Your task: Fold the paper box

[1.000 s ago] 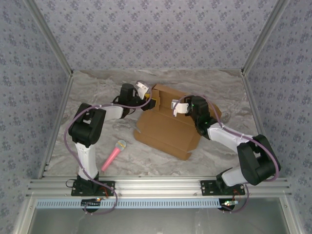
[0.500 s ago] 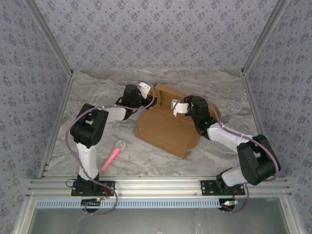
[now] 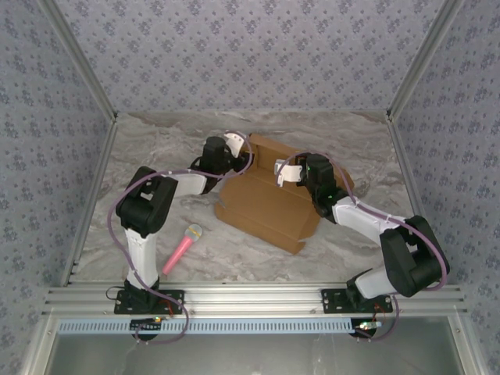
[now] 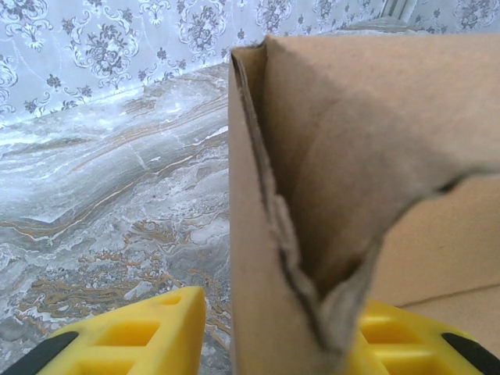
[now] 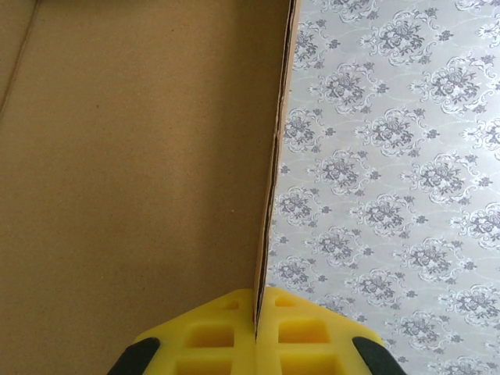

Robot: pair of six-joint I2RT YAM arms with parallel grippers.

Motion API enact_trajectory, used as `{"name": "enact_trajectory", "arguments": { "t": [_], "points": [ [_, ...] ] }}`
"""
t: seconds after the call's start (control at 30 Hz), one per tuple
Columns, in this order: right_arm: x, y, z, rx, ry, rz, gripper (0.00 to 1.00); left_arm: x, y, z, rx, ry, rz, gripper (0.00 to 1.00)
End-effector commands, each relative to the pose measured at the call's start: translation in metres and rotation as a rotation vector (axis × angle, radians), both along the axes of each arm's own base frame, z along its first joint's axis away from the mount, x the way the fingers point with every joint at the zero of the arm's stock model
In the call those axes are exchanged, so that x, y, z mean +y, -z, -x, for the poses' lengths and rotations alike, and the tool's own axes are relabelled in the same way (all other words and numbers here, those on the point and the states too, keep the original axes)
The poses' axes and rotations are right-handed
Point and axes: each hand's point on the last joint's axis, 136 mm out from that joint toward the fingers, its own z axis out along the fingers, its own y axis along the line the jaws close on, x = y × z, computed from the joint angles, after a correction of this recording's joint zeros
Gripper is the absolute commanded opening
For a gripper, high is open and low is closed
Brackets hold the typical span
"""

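The paper box [image 3: 269, 207] lies mid-surface, slightly to the far side, with bare surface [image 3: 156, 148] to its left, near and far. My right fingers [image 5: 211, 336] are clamped on a thin upright edge along its far side. My left fingers [image 4: 133, 336] straddle a raised, ragged flap at the far-left corner. The card hides most of one, so I cannot tell whether they pinch. A pink microphone [image 3: 182, 248] lies near left, well apart.
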Motion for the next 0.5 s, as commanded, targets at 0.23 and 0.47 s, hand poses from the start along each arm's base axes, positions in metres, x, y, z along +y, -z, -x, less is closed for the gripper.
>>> {"name": "enact_trajectory", "arguments": {
  "t": [0.23, 0.47],
  "points": [
    [0.005, 0.015, 0.005, 0.093, -0.033, 0.006, 0.0, 0.006, -0.015, -0.03, -0.047, -0.205, -0.006, 0.31],
    [0.003, 0.014, 0.004, 0.094, -0.025, 0.001, 0.0, 0.012, -0.012, -0.035, -0.044, -0.31, -0.053, 0.23]
  ]
}}
